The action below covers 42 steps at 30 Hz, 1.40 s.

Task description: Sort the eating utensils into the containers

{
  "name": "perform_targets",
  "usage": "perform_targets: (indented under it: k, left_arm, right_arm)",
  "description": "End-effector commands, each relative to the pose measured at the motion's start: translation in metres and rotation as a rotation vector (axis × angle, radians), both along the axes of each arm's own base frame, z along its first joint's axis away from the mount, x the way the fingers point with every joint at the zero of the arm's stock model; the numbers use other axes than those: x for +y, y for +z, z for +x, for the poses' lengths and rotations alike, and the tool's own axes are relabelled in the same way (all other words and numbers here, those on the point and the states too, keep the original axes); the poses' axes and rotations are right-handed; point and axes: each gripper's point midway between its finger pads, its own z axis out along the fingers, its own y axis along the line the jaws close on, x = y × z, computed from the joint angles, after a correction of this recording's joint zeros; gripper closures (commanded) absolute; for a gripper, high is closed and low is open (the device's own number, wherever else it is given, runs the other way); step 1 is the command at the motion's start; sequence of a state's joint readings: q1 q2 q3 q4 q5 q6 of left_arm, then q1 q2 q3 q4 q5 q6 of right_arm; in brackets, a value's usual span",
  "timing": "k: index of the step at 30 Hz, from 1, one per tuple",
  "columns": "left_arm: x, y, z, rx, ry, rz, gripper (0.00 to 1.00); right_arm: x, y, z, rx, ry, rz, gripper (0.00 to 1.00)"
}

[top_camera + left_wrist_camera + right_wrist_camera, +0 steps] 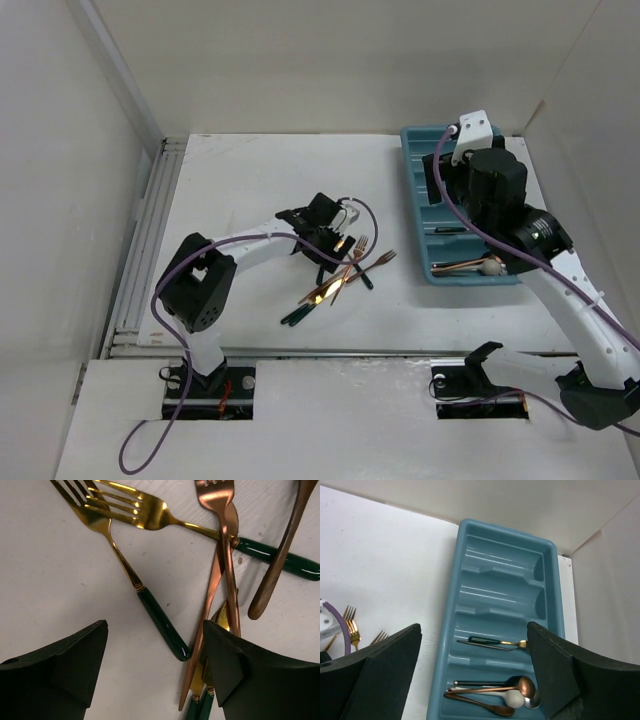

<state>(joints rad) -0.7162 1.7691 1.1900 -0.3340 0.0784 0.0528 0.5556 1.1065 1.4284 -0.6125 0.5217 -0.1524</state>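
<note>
Several eating utensils (338, 277) lie crossed in a pile on the white table. My left gripper (333, 247) hangs over them, open. In the left wrist view its fingers (155, 630) straddle the dark green handle of a gold fork (162, 625); a copper fork (222, 555) lies by the right finger, not gripped. The containers are the slots of a teal tray (412, 190) at the right. My right gripper (478, 175) hovers open and empty above it (474, 627). The nearest slot holds spoons (520, 687); the slot beside it holds a green-handled utensil (487, 640).
A second gold fork (145, 512) and a brown fork handle (265, 590) lie across the pile. Tall white walls close in the table on the left, back and right. A purple cable (360, 210) loops over my left wrist. The tray's two far slots (500, 575) show nothing inside.
</note>
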Motion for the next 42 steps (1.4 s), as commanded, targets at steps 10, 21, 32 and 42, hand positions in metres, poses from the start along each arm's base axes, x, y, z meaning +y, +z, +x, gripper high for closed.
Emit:
perform_targets:
  k: [10, 21, 32, 42]
  left_arm:
    - [0.02, -0.031, 0.014, -0.037, 0.05, 0.088, 0.47]
    - [0.032, -0.061, 0.015, 0.042, 0.07, 0.16, 1.0]
    - [-0.006, 0.107, 0.179, -0.481, 0.172, 0.019, 1.0]
    - [-0.234, 0.202, 0.137, -0.749, -0.309, -0.484, 1.0]
  right_arm:
    - [-0.019, 0.034, -0.022, -0.093, -0.066, 0.146, 0.09]
    - [-0.035, 0.04, -0.035, -0.103, -0.123, 0.153, 0.12]
    - [-0.033, 0.039, -0.031, -0.139, -0.117, 0.159, 0.15]
    - [-0.084, 0.07, -0.08, -0.228, -0.235, 0.182, 0.16]
